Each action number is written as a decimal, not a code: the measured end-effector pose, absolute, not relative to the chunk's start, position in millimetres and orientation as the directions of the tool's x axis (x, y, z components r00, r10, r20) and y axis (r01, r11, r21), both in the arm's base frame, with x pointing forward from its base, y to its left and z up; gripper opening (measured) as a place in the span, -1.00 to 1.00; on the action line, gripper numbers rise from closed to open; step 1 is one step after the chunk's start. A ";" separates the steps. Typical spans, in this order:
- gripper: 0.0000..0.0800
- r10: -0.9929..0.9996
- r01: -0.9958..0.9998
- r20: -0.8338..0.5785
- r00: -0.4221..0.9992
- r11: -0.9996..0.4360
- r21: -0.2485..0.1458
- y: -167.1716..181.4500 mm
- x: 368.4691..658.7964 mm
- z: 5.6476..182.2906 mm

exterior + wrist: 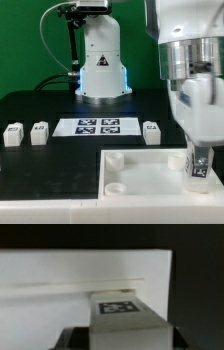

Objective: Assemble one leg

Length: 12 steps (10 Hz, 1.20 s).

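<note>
The leg (199, 167) is held clamped in the gripper (199, 160), over the tray (140, 168) at the table's front edge.

A white leg (122, 314) with a black-and-white square tag on its face fills the lower middle, held between the dark fingers (72, 338) of the pincer (122, 336), which show at its two sides. Its far end lies over a large white tray (70, 274). Beyond the tray the surface (200, 280) is black.
</note>
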State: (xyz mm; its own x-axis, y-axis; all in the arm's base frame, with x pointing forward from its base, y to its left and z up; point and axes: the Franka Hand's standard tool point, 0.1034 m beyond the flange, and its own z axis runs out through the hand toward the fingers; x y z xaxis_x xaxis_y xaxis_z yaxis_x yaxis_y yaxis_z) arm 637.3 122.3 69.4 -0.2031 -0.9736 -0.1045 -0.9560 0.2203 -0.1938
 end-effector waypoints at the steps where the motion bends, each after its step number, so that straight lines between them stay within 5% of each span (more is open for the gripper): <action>1: -0.26 -0.938 -0.924 -0.129 -0.320 0.340 -0.175 121.0 638.2 69.2; 4: -0.08 -0.923 -0.911 -0.144 -0.357 0.378 -0.164 120.8 638.2 68.1; 5: 0.38 -0.946 -0.932 -0.133 -0.297 0.317 -0.173 120.7 638.2 68.1; 7: 0.57 -0.997 -0.981 -0.079 -0.015 0.030 -0.192 127.4 641.6 72.5; 12: 0.62 -0.919 -0.898 0.012 0.393 -0.387 -0.208 124.0 641.6 70.7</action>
